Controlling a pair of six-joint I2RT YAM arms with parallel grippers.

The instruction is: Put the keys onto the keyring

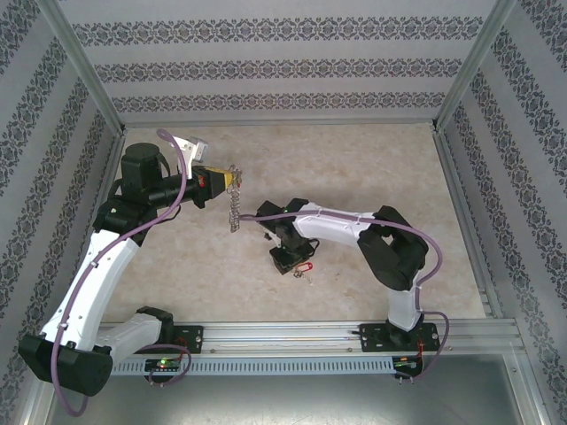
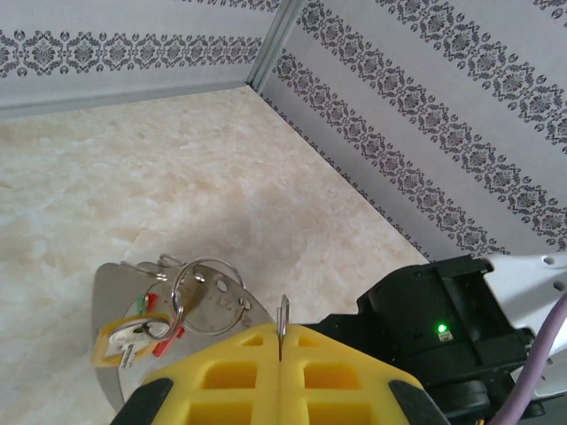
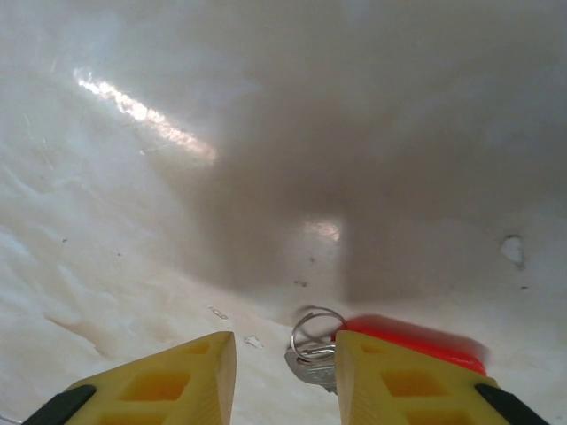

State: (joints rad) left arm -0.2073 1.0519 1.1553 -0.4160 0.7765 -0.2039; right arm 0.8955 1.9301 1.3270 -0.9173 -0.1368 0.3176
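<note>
1. Fingers (image 2: 221, 372) of the left gripper (image 2: 281, 335), yellow plastic, are pressed together and pinch a thin metal link of the limp grey chain-edged keyring (image 1: 235, 209).
2. The keyring hangs straight down from those fingertips above the beige marbled table (image 1: 372, 168), with its long axis vertical.
3. Just beside the fingertips, a silvery split ring (image 2: 208, 297) carries a yellow-headed key (image 2: 124, 338).
4. The right gripper (image 3: 285, 350) sits low over the table, its fingers moderately parted and gripping nothing.
5. A red-tagged key (image 3: 412, 343) lies flat, crosswise to the fingers. Its tag is by the right-hand finger and its silvery split ring and metal head are in the gap.
</note>
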